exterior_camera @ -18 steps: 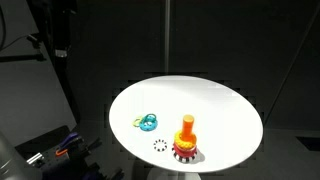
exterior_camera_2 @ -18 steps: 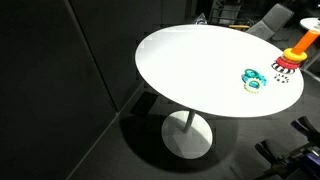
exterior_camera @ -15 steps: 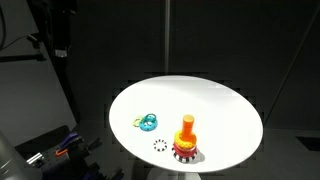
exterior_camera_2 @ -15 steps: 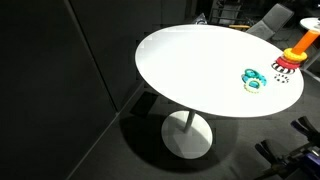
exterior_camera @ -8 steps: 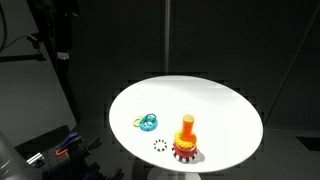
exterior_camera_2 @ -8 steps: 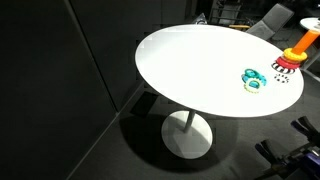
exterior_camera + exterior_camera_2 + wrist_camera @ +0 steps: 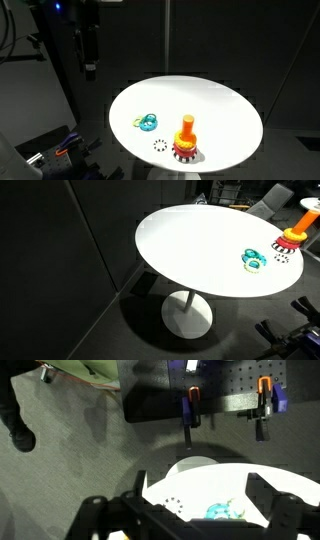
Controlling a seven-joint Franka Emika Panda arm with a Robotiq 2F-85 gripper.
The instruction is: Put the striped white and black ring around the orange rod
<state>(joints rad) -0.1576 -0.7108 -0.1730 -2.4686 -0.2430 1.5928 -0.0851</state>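
Observation, in an exterior view: the gripper (image 7: 88, 68) hangs beyond the rim of the round white table (image 7: 215, 105), high and well apart from everything on it. It is too dark there to read the jaws. The striped white and black ring (image 7: 159, 145) lies flat on the tabletop just beside the red toothed base (image 7: 186, 152). The orange rod (image 7: 186, 127) stands upright on that base, and the ring is not yet on it. The teal ring (image 7: 150, 123) and the yellow ring (image 7: 138, 123) lie together, apart from the striped one.

In an exterior view across the table (image 7: 190, 240), the orange rod (image 7: 306, 222) stands at the frame's right edge on its base (image 7: 286, 245). The striped white and black ring (image 7: 281, 259) lies flat beside that base. The teal ring (image 7: 252, 257) is near it, against the yellow ring (image 7: 251, 267).

Wrist view: the fingers (image 7: 100, 515) of the gripper (image 7: 178, 500) are spread wide and hold nothing. Far below them is the table (image 7: 200, 472), with the striped white and black ring (image 7: 171, 506) and the teal ring (image 7: 220, 512) on it. Two orange-handled clamps (image 7: 193, 405) show on a dark board beyond.
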